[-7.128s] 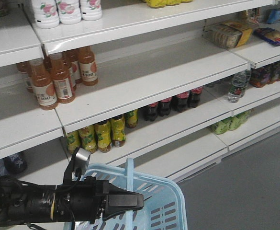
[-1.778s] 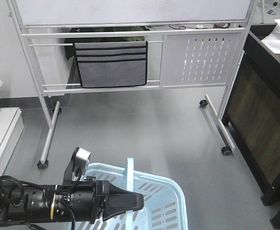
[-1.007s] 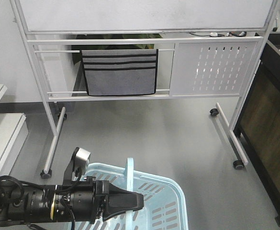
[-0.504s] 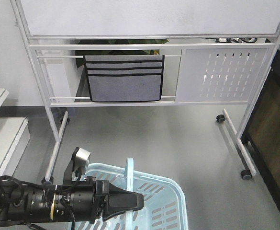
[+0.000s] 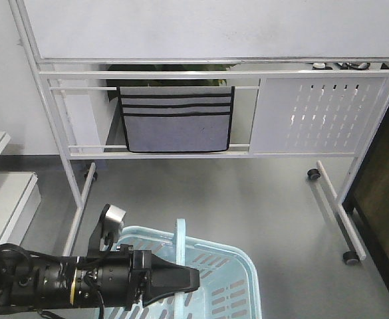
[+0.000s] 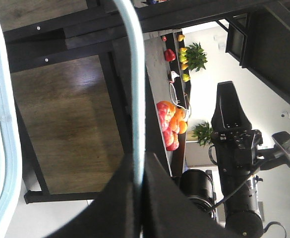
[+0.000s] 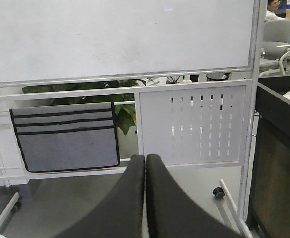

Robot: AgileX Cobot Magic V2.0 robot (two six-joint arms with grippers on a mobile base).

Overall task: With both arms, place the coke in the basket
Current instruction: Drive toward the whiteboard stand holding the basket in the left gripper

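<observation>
Looking at the front view, we see the left gripper (image 5: pixel 193 279) at the end of the black left arm (image 5: pixel 41 289), reaching sideways over the pale blue plastic basket with slotted sides (image 5: pixel 244 269). Its jaws are nearly closed and clamp the thin pale blue swing handle (image 5: pixel 180 236) of this basket, which stands upright. In the left wrist view the two black fingers (image 6: pixel 157 198) press on the handle from both sides, and the solid rim of the basket runs along the left edge.

The right gripper (image 7: pixel 145 161) holds nothing; its two fingers touch each other along their length. It points toward a white wheeled board stand (image 7: pixel 125 39) carrying a grey fabric pocket organiser (image 7: pixel 68 141) and a white perforated panel (image 7: pixel 192 129).

The basket is low in front of the robot, over the grey floor (image 5: pixel 214 193); we cannot tell if it touches the floor.
</observation>
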